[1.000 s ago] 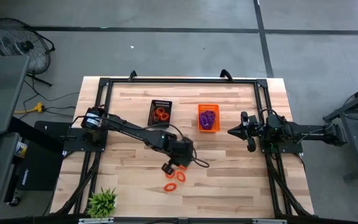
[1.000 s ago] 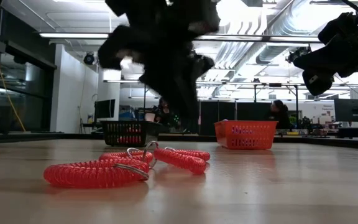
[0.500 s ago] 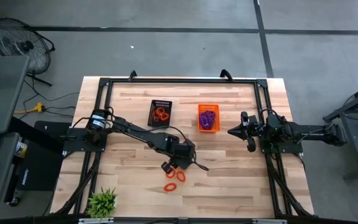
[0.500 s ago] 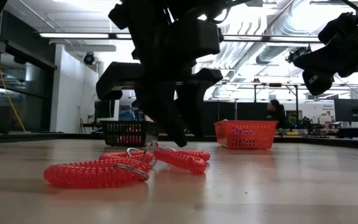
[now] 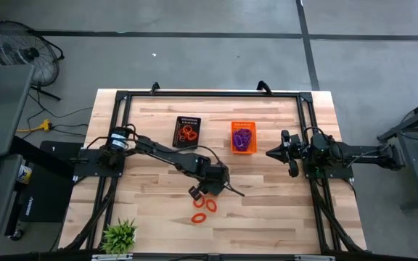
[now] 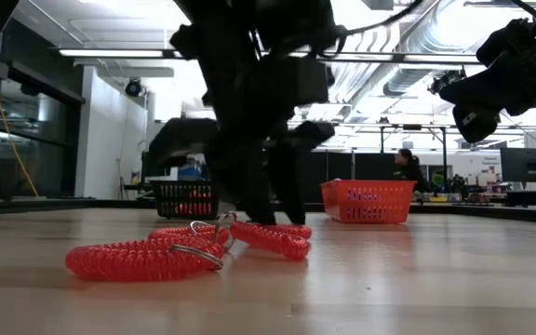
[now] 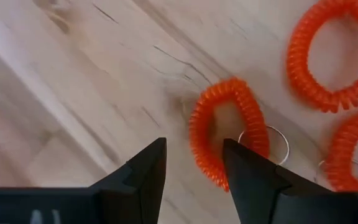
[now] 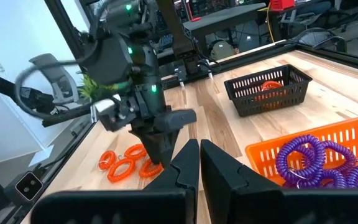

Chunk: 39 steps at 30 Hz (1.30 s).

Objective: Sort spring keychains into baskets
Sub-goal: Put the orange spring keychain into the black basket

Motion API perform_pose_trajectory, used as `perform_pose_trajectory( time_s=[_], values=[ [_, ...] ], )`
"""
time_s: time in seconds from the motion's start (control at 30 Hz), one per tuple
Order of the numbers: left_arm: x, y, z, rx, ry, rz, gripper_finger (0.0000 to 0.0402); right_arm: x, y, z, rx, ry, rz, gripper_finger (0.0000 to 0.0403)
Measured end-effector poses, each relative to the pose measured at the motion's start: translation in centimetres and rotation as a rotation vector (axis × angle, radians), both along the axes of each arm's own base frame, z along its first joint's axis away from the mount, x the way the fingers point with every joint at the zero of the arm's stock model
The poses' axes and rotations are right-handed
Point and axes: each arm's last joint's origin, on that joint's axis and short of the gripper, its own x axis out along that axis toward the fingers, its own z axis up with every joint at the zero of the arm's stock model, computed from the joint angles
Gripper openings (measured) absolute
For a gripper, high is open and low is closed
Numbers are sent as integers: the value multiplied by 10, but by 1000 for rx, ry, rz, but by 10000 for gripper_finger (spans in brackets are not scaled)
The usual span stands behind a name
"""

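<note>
Orange springy ring point(image 7: 229, 130) is sitting at twelve o'clock from the spread left gripper point(image 7: 193, 163), whose finger point(image 7: 247, 171) might be pushing it away.

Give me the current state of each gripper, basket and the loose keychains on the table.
left gripper: open, low over one orange-red keychain, nothing held.
right gripper: shut, empty, raised at the table's right side.
black basket: upright, orange-red keychains inside.
orange basket: upright, purple keychains inside.
loose orange-red keychains: four, flat on the table, unsorted.
</note>
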Motion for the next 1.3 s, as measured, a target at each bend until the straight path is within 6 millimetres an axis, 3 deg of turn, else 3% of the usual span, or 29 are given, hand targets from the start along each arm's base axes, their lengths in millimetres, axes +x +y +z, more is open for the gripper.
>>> perform_pose_trajectory(
  time_s=[0.4, 0.7, 0.87, 1.3],
  values=[
    [0, 5, 1, -37, 16, -27, 156, 0, 0, 0, 0, 0, 0, 11],
    [1, 6, -30, -132, 156, 93, 156, 0, 0, 0, 0, 0, -1, 11],
    [1, 6, -31, -140, 167, 109, 154, 0, 0, 0, 0, 0, 0, 11],
    [0, 5, -32, -146, 177, 124, 51, 0, 0, 0, 0, 0, 0, 11]
  ],
)
